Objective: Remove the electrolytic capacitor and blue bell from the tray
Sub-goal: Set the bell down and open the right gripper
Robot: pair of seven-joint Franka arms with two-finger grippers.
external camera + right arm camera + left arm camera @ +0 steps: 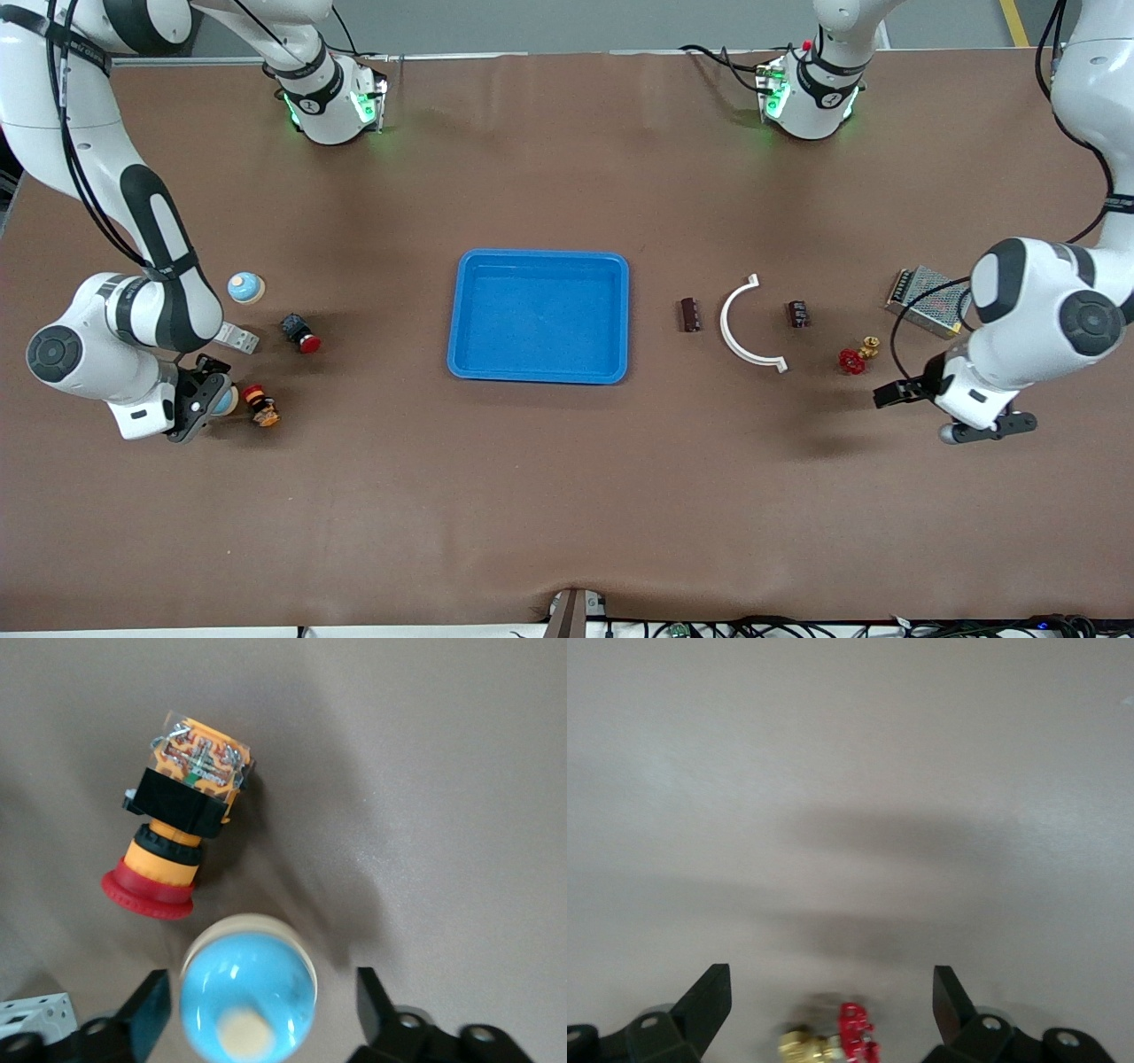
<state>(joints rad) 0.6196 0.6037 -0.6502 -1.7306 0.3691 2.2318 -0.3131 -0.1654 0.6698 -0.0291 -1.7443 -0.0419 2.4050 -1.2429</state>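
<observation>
A light-blue bell [248, 992] with a cream button stands on the table between the fingers of my right gripper [261, 990]. The gripper is open, with a gap on each side of the bell. In the front view this bell [224, 400] sits at the right arm's end of the table, by the right gripper [202, 406]. A second bell [245, 287] stands farther from the camera. Two dark capacitors [690, 314] [799, 314] lie between the blue tray [539, 372] and the left arm. My left gripper [988, 428] hangs open and empty [830, 981] over bare table near a red valve [858, 1036].
An orange and red push button [177, 828] lies beside the held-around bell, also seen in the front view as the push button [261, 406]. A black and red button [301, 332] and a white block [237, 337] lie nearby. A white curved strip [742, 323] and a metal power supply [926, 301] lie near the capacitors.
</observation>
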